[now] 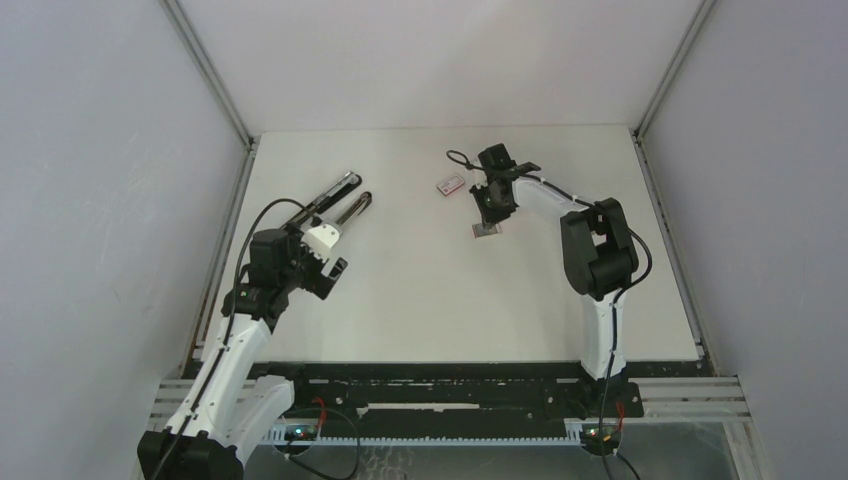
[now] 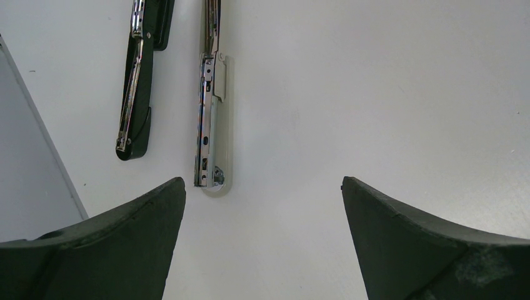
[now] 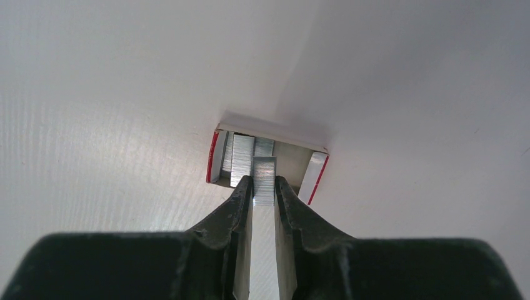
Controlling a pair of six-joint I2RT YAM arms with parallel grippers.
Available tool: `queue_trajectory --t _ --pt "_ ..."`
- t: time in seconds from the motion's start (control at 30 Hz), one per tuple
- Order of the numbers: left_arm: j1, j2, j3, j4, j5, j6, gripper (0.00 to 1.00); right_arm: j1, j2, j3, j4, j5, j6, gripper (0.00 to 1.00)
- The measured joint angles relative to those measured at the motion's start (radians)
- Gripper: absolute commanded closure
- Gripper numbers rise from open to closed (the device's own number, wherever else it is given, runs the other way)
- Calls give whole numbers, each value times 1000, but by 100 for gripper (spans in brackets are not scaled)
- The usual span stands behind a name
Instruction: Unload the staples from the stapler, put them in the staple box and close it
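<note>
Two opened staplers lie side by side at the back left, a dark one (image 2: pixel 134 94) and a pale one, each with a chrome magazine; they also show in the top view (image 1: pixel 340 200). My left gripper (image 2: pixel 262 206) is open and empty just in front of the pale stapler's near end. My right gripper (image 3: pixel 264 187) is shut on a short grey strip of staples (image 3: pixel 264 178), holding it over the open red-and-white staple box (image 3: pixel 219 156), which holds more strips. In the top view the right gripper (image 1: pixel 490 215) hangs over that box (image 1: pixel 486 231).
A second small reddish box (image 1: pixel 449 185) lies behind and left of the right gripper. A dark cable loop (image 1: pixel 458 158) lies near the back. Grey walls close off the table on the left, right and back.
</note>
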Motion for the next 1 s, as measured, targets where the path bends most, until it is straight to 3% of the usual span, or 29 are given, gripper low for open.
queue_trajectory --t 1.0 --pt "0 0 0 0 0 1 0 -1 22 0 -3 1 16 86"
